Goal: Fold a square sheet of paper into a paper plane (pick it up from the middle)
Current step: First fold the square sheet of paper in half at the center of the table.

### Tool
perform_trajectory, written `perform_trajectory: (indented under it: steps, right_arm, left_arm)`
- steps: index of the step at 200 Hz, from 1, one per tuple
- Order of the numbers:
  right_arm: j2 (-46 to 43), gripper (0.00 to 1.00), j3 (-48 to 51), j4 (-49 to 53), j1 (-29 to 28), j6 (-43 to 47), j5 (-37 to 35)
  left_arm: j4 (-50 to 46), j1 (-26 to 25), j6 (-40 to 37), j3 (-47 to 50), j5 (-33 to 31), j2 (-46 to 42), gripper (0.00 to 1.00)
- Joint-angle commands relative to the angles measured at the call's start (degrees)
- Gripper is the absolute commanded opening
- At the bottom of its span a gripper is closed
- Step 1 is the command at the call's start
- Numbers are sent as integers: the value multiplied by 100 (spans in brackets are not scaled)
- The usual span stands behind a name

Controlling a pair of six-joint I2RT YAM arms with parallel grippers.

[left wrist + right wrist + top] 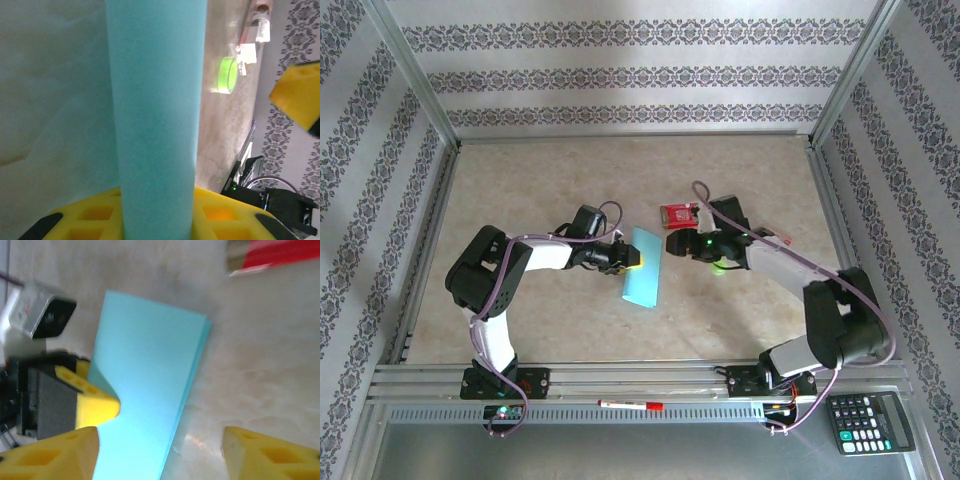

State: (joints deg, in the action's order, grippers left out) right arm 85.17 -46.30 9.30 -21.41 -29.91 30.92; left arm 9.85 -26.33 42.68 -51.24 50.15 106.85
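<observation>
The square sheet of paper (643, 266) is plain light blue, at the centre of the top view. Just above and right of it, the packet (678, 213) is red. The counter (550, 180) is beige with faint marbling. The walls (620, 75) carry white and grey floral stripes. The left claw (627, 260) and right claw (160, 436) have yellow fingers. The ring (228, 75) is bright green.

Bare tabletop (540, 180) at far left, red packet (678, 213) close behind right hand (670, 243), green ring (227, 75) close beside it
</observation>
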Motion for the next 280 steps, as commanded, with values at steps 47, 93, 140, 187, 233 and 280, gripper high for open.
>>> perform_trajectory:
  steps: [47, 93, 140, 187, 233, 280]
  right_arm:
    - [783, 33, 197, -764, -703, -949, -133]
    - [1110, 28, 275, -1083, -812, -1214, -283]
    - [1263, 25, 249, -1115, -821, -1245, -297]
    - [1253, 24, 236, -1104, -791, -1247, -246]
    - [461, 24, 231, -668, -225, -857, -291]
    - [39, 25, 87, -5, 357, -328, -503]
  left_arm:
    - [-610, 86, -703, -91, -353, 247, 25]
    - [-654, 90, -752, -69, -513, 232, 23]
    - [-800, 88, -875, -74, -594, 233, 21]
    - [-852, 93, -886, -85, -651, 221, 20]
    - [-826, 90, -875, 6, -787, 186, 20]
    - [-1105, 81, -1106, -52, -897, 202, 20]
